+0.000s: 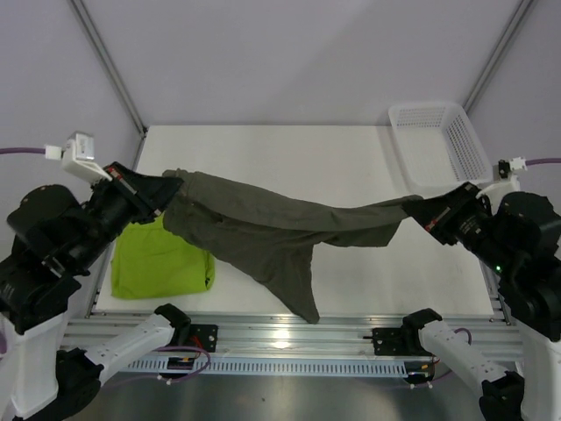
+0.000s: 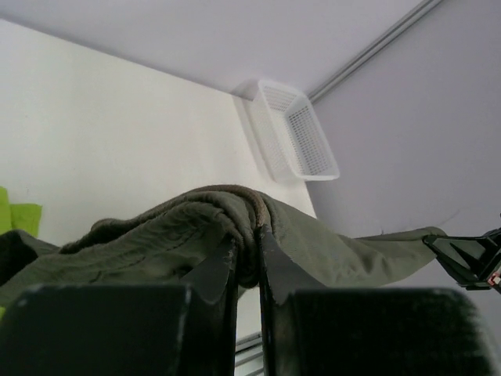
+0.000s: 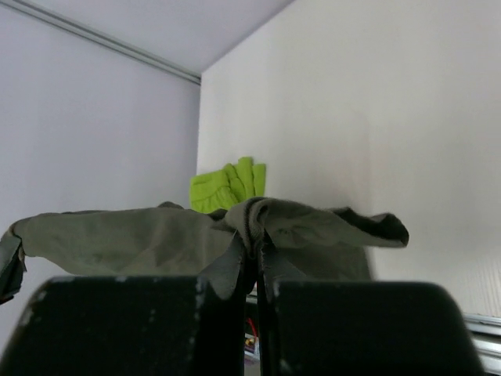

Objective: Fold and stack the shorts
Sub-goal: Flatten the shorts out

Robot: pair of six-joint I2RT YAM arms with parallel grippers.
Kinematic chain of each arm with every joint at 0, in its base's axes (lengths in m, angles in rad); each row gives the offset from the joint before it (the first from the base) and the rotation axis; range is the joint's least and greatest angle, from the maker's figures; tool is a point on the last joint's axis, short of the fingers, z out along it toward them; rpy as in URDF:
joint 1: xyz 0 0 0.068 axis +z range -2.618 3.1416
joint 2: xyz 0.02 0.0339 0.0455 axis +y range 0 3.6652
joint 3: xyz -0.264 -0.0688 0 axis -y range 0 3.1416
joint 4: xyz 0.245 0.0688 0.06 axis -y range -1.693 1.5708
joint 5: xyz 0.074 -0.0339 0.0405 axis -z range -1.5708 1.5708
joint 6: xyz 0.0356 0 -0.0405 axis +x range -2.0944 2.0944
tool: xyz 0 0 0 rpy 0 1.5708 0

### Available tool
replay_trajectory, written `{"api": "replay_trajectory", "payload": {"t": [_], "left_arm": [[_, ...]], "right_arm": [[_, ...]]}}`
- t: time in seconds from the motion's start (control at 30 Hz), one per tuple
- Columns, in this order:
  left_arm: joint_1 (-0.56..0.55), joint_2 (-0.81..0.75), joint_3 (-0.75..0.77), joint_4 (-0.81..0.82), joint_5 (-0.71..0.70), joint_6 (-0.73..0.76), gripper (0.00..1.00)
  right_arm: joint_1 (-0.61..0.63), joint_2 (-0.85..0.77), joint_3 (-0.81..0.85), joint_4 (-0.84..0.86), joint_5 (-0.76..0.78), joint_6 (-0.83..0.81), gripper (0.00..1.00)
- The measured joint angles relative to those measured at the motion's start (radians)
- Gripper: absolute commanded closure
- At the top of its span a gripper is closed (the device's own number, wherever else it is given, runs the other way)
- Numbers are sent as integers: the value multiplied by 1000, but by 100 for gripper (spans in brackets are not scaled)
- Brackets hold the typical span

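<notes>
Evidently mid-fold, the left end effector [image 1: 169, 189] and right end effector [image 1: 427, 213] each clamped the dark olive-grey cloth shorts [image 1: 272, 232] stretched over the white desk [image 1: 289, 158]; lowering them flat seemed next.

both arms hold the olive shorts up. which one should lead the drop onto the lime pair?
Left, probably. The left hand grips the dark olive-grey cloth shorts right beside the folded lime green cloth shorts; the right hand holds the other end across the table, near the white mesh basket.
</notes>
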Motion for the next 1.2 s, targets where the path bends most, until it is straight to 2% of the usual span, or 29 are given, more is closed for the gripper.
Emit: {"api": "replay_trajectory", "payload": {"t": [0.27, 0.4, 0.53, 0.67, 0.77, 0.8, 0.93, 0.97, 1.03, 1.1, 1.2], "left_arm": [[9, 141, -30, 22, -38, 34, 100], [127, 269, 26, 48, 15, 48, 100], [282, 477, 154, 124, 143, 46, 100], [398, 806, 393, 220, 319, 0, 100], [462, 1068, 571, 354, 446, -76, 100], [480, 1134, 608, 402, 477, -110, 100], [548, 1319, 657, 675, 586, -276, 100], [562, 1340, 657, 739, 603, -308, 100], [583, 1350, 620, 884, 635, -350, 100], [592, 1326, 555, 1030, 661, -373, 100], [581, 1192, 292, 1266, 698, -389, 100]], "right_arm": [[-6, 99, -68, 89, 15, -33, 100], [-72, 204, -52, 178, -22, -70, 100], [-225, 416, -12, 359, -182, -76, 100], [-317, 738, 100, 627, -366, 6, 100], [-341, 991, 255, 825, -465, 96, 100], [-344, 1093, 367, 875, -496, 121, 100], [-367, 1560, 1005, 1075, -583, 306, 100], [-378, 1606, 1040, 1187, -595, 367, 100], [-412, 1609, 956, 1396, -624, 472, 100], [-443, 1545, 749, 1608, -663, 547, 100], [-484, 1498, 537, 1855, -711, 636, 100]]}}
